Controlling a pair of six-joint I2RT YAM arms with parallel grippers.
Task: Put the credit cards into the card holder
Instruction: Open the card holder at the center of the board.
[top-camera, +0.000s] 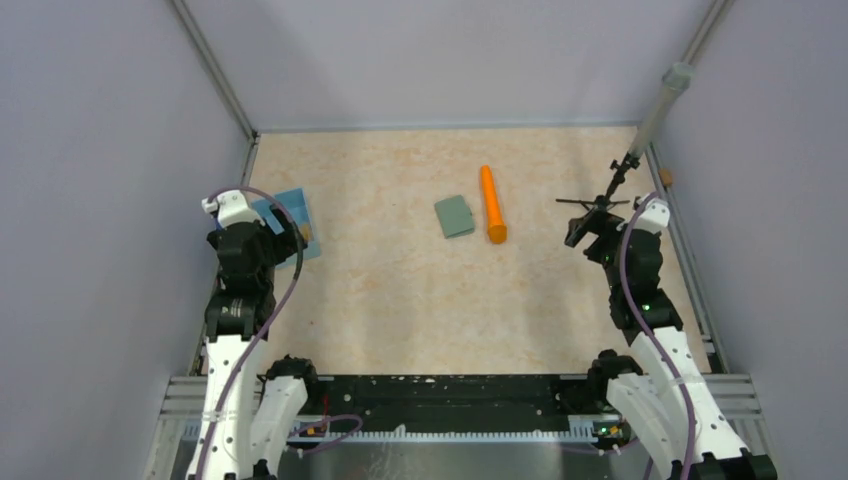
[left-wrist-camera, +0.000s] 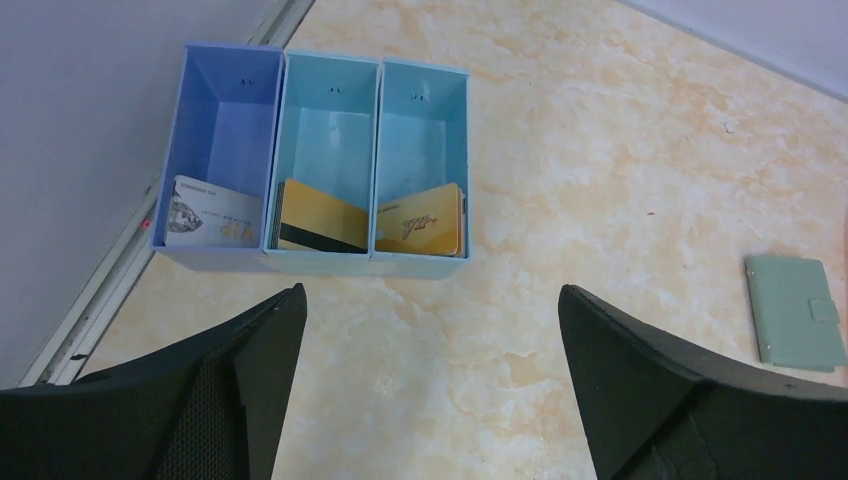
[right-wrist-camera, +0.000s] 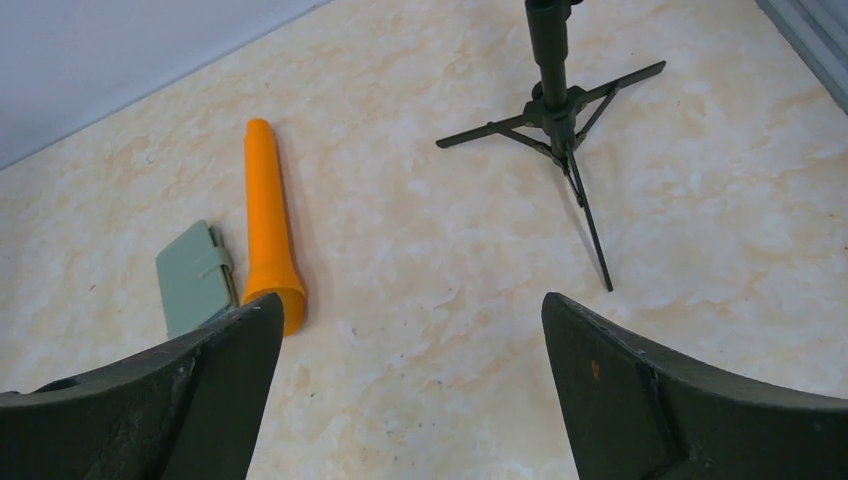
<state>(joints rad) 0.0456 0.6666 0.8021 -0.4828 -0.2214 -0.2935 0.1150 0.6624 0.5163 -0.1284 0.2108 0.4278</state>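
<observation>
Three little boxes make up the blue tray (left-wrist-camera: 420, 266), and the cards (left-wrist-camera: 320, 218) sit at the near end of them, tilted up and not lying flat. A pale card is in the left box, a gold pile with a dark stripe is in the middle box, and a gold card is in the right box. Tilted like that, I think they will be easier to pinch by an edge.

The left gripper (left-wrist-camera: 430, 295) hangs near the tray with its fingers spread wide, holding nothing.

The wallet (top-camera: 455, 216) lies flat and shut in the middle of the table (top-camera: 400, 300), well apart from the tray and just beside an orange tube (top-camera: 493, 205). The right gripper (right-wrist-camera: 410, 300) hangs on that side, spread wide and empty too, likely because it is closer to the wallet. I think the wallet must be opened first.
</observation>
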